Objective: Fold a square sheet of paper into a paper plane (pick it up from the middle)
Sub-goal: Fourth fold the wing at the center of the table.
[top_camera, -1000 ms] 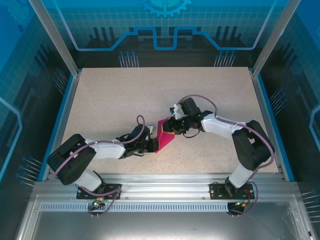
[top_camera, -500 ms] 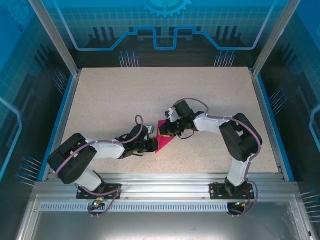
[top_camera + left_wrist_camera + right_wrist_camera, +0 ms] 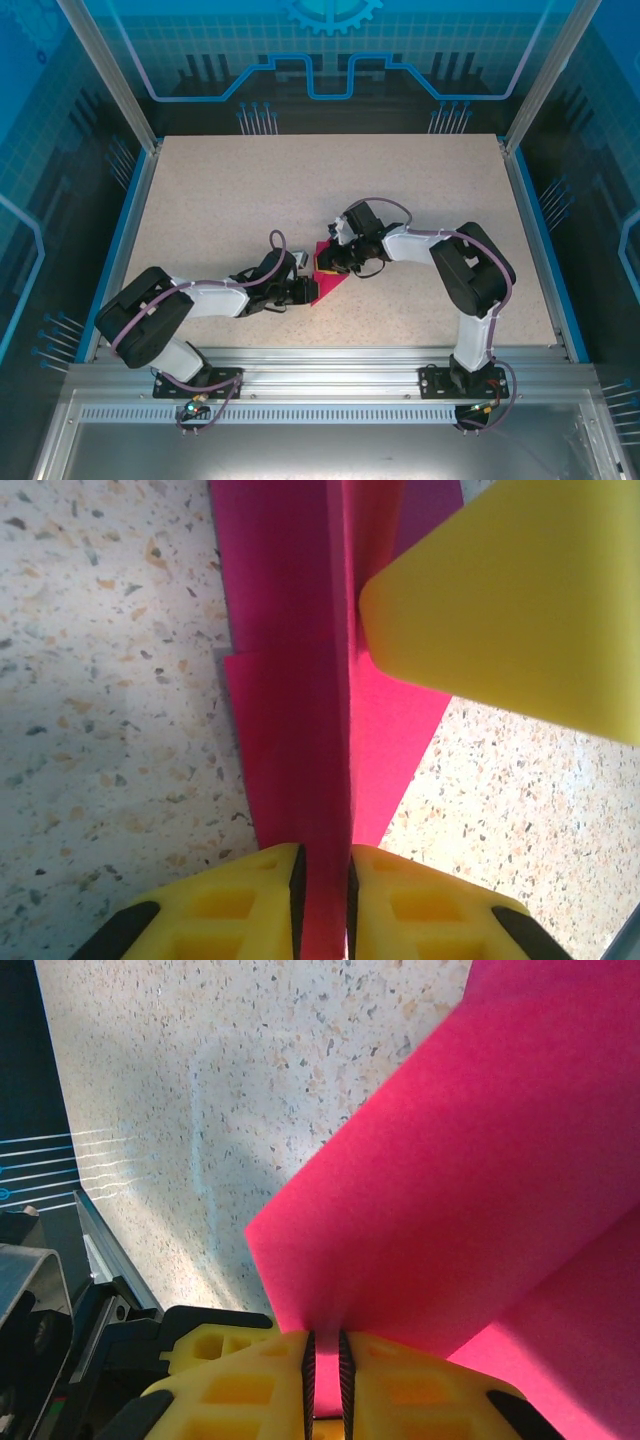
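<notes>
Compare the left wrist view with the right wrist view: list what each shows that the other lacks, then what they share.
Left wrist: the left gripper parted around a raised centre fold of the paper, its layered flaps, and another yellow finger at upper right. Right wrist: the right gripper slightly parted at one broad flat flap, plus a metal rail at left. Shared: magenta paper at parted yellow fingers above the speckled table.
</notes>
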`<state>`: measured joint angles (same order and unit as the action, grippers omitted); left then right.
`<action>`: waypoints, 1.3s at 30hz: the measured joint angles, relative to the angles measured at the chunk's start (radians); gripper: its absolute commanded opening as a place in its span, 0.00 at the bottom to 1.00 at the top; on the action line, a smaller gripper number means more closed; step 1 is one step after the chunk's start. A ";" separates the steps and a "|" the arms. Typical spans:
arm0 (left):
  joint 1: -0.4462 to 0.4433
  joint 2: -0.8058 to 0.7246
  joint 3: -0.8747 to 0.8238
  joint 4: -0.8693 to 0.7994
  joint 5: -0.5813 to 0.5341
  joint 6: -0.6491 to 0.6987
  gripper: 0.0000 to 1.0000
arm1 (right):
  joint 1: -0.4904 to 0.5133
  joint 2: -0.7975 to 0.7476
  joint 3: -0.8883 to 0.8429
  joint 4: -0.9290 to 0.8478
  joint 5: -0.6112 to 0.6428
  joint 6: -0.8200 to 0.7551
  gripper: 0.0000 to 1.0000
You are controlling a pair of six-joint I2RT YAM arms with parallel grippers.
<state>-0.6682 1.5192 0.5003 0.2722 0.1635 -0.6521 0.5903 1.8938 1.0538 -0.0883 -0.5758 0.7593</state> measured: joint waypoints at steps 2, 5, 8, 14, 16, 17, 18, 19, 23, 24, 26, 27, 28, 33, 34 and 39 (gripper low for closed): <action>0.000 0.000 0.000 -0.003 0.003 0.000 0.22 | 0.000 0.001 0.000 0.000 0.000 0.000 0.17; 0.000 0.000 0.000 -0.005 0.011 0.003 0.22 | 0.000 0.002 0.002 0.000 0.000 0.000 0.17; 0.000 0.000 0.000 -0.006 0.018 0.004 0.20 | 0.000 0.004 0.002 0.000 0.002 0.000 0.16; 0.000 -0.013 -0.006 -0.020 0.018 0.008 0.11 | 0.000 0.008 0.003 0.000 0.015 0.003 0.17; 0.000 -0.015 -0.010 -0.024 0.018 0.014 0.09 | 0.000 0.009 0.003 -0.001 0.017 0.003 0.16; 0.000 -0.016 -0.013 -0.023 0.018 0.016 0.08 | 0.000 0.009 0.003 0.000 0.018 0.003 0.16; 0.001 -0.016 -0.014 -0.023 0.018 0.016 0.07 | 0.000 0.009 0.004 -0.001 0.018 0.003 0.17; 0.001 -0.016 -0.016 -0.023 0.018 0.017 0.06 | 0.000 0.009 0.005 -0.001 0.018 0.003 0.17; 0.001 -0.016 -0.026 -0.003 0.023 0.017 0.05 | 0.000 0.009 0.005 0.000 0.018 0.003 0.18; 0.002 -0.014 -0.027 0.000 0.027 0.014 0.05 | 0.000 0.008 0.005 0.000 0.018 0.003 0.18; 0.005 -0.008 -0.027 0.006 0.034 0.013 0.04 | 0.000 0.008 0.005 0.001 0.014 0.003 0.19; 0.006 -0.004 -0.027 0.010 0.039 0.008 0.04 | 0.000 0.008 0.005 0.003 0.010 0.003 0.19; 0.008 0.000 -0.027 0.014 0.044 0.003 0.04 | 0.000 0.008 0.005 0.005 0.005 0.003 0.19; 0.024 0.004 -0.041 0.041 0.065 -0.005 0.04 | 0.000 0.008 0.005 0.022 -0.021 0.003 0.20; 0.026 0.004 -0.043 0.045 0.069 -0.005 0.04 | 0.000 0.008 0.005 0.027 -0.027 0.006 0.20; 0.036 0.004 -0.045 0.049 0.082 -0.005 0.04 | 0.000 0.012 0.005 0.057 -0.052 0.012 0.21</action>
<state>-0.6319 1.5234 0.4549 0.3210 0.2455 -0.6567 0.5903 1.9057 1.0588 -0.0311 -0.6277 0.7715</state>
